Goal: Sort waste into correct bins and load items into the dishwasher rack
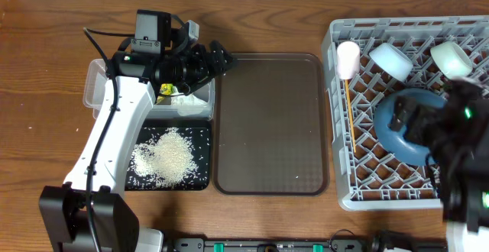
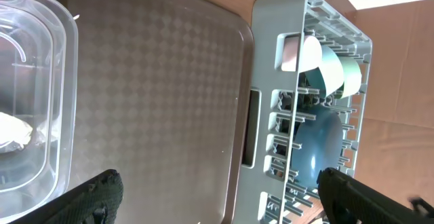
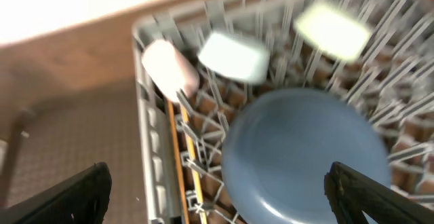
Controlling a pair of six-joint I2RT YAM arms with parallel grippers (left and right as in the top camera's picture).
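The grey dishwasher rack (image 1: 340, 130) at the right holds the pink cup (image 1: 348, 59), light-blue bowl (image 1: 393, 59), mint-green bowl (image 1: 451, 57) and dark-blue plate (image 1: 397, 137). My right gripper (image 1: 412, 121) hovers open just above the plate (image 3: 305, 156), nothing between its fingers (image 3: 74, 197). My left gripper (image 1: 221, 59) is open and empty at the right edge of the clear tub (image 1: 95, 84), over the brown tray's corner. A white napkin (image 2: 13, 132) and a yellow-green wrapper (image 1: 164, 90) lie in the tub. Rice grains (image 1: 170, 156) are heaped in the black tray (image 1: 200, 177).
A large brown serving tray (image 1: 267, 122) lies between the bins and the rack, with a few stray specks on it. A pair of chopsticks (image 1: 349, 114) lies along the rack's left side. The left arm's white link crosses over the black tray.
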